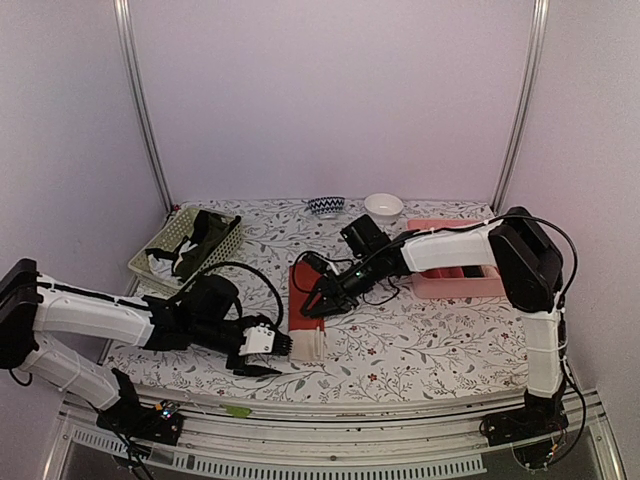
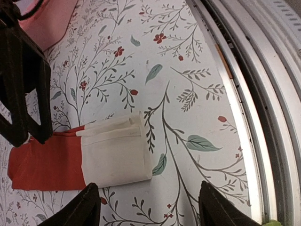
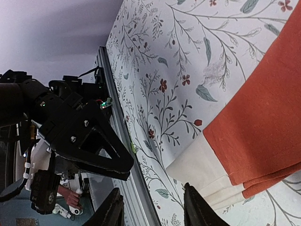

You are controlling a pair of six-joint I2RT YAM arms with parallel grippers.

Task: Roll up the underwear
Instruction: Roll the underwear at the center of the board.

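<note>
Seen from above, your left gripper (image 2: 150, 213), fingers apart, sits at nine o'clock of the folded red-orange cloth underwear's (image 2: 113, 157) cream-white end. Your right gripper (image 3: 153, 209), fingers also spread, hangs over it.

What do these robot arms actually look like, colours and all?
Both the left arm and right arm have smooth white shells between bulky black joints, with loose black cables alongside. The left gripper and right gripper have black tapered fingers.
</note>
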